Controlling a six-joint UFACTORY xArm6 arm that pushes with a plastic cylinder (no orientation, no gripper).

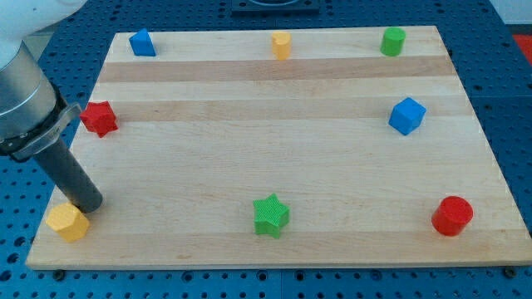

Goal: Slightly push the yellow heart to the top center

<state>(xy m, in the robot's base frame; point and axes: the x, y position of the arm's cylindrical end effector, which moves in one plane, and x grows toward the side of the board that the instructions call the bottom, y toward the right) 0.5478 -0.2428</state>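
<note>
Two yellow blocks show. One (pixel 68 222) lies at the board's bottom-left corner; its shape is hexagonal. The other (pixel 282 44) stands at the view's top centre, near the board's far edge, and its shape is unclear. My tip (pixel 89 203) rests on the board just above and to the right of the bottom-left yellow block, touching it or nearly so. The dark rod rises from there up and to the left.
A red star (pixel 99 118) is at the left edge, above the rod. A blue block (pixel 142 42) is at top left, a green cylinder (pixel 393 41) at top right, a blue cube (pixel 406 115) at right, a green star (pixel 271 215) at bottom centre, and a red cylinder (pixel 452 216) at bottom right.
</note>
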